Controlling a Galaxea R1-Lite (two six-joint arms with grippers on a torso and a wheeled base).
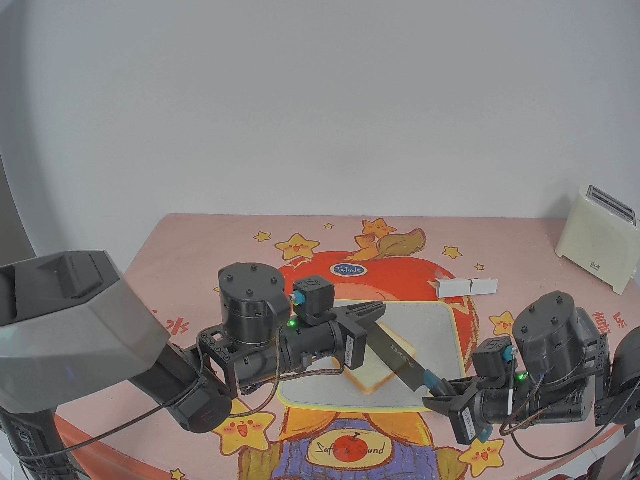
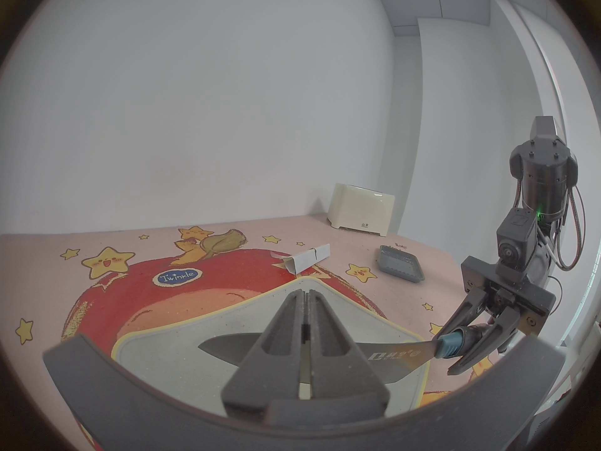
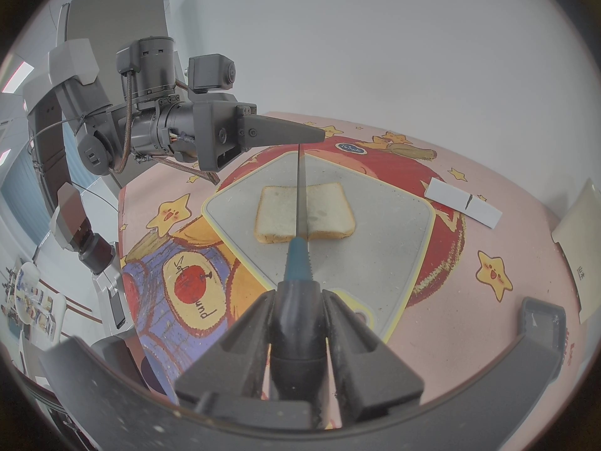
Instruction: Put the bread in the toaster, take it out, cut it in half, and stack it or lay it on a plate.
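Observation:
A slice of bread [image 1: 370,378] [image 3: 328,211] lies flat on the grey cutting board [image 1: 433,328] [image 3: 388,239]. My right gripper [image 1: 438,391] [image 3: 298,295] [image 2: 466,336] is shut on the teal handle of a knife [image 1: 393,355] [image 3: 301,183] [image 2: 388,355]. The blade runs across the middle of the bread, edge down. My left gripper [image 1: 377,311] [image 2: 307,299] [image 3: 316,134] is shut, its fingertips just over the blade's far end above the board; I cannot tell whether they touch it. The cream toaster [image 1: 600,241] [image 2: 362,209] stands at the table's far right.
A folded white card [image 1: 467,287] [image 2: 307,259] [image 3: 462,203] lies beyond the board's right corner. A small dark tray [image 2: 400,263] sits on the pink tablecloth between the board and the toaster. The table's front edge is close behind both arms.

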